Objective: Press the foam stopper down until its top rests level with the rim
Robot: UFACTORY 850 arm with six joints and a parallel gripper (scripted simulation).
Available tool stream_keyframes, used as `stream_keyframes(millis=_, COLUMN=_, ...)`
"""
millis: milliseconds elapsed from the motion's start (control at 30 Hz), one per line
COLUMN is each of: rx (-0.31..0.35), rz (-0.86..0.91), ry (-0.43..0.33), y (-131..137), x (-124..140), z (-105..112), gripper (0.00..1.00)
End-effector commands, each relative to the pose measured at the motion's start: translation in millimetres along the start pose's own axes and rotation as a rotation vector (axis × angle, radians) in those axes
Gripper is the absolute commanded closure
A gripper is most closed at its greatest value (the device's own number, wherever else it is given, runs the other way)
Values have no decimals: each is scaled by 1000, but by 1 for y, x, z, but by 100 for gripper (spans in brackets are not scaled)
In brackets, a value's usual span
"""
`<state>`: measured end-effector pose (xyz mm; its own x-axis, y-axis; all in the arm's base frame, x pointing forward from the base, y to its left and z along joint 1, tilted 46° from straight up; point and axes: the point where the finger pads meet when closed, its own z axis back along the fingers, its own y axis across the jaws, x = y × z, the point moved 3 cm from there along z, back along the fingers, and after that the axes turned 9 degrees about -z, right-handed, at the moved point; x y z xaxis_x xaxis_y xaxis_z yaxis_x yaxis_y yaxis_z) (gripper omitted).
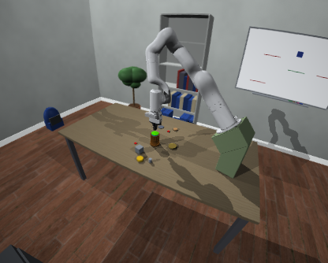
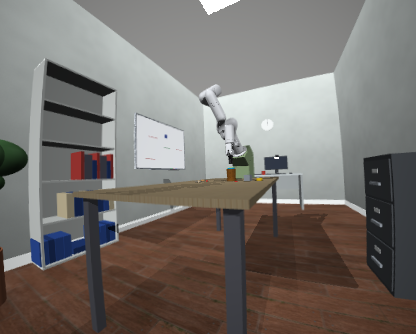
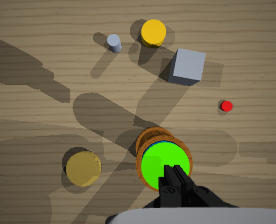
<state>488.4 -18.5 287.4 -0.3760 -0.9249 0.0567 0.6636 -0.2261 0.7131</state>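
Observation:
A brown jar [image 1: 154, 141] stands upright near the middle of the wooden table. A bright green foam stopper [image 1: 155, 133] fills its mouth. In the wrist view the stopper [image 3: 165, 162] shows as a green disc inside the orange-brown rim [image 3: 162, 157]. My gripper [image 1: 154, 127] is shut and empty, pointing straight down over the stopper. In the wrist view its fingertips [image 3: 173, 172] lie over the stopper's top, slightly off centre. I cannot tell whether they touch it. From the exterior view the jar [image 2: 231, 174] is small and far away, under the gripper [image 2: 230, 159].
Around the jar lie a grey cube [image 3: 188, 66], a yellow disc [image 3: 153, 32], a small grey cylinder [image 3: 113, 42], a small red dot [image 3: 226, 106] and an ochre disc [image 3: 83, 169]. The arm's green base block [image 1: 233, 146] stands at the table's right.

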Motion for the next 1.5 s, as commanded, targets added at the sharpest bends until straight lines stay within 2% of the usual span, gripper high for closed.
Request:
stream_keyframes(millis=0, rx=0, rz=0, ry=-1, y=0, x=0, z=3, gripper=100)
stream_keyframes(millis=567, rx=0, rz=0, ry=-1, y=0, x=0, z=3, gripper=100)
stream_keyframes(millis=1000, rx=0, rz=0, ry=-1, y=0, x=0, z=-7, gripper=100)
stream_keyframes(millis=1267, rx=0, rz=0, ry=-1, y=0, x=0, z=-26, gripper=100)
stream_keyframes(millis=1467, rx=0, rz=0, ry=-1, y=0, x=0, z=-33, gripper=100)
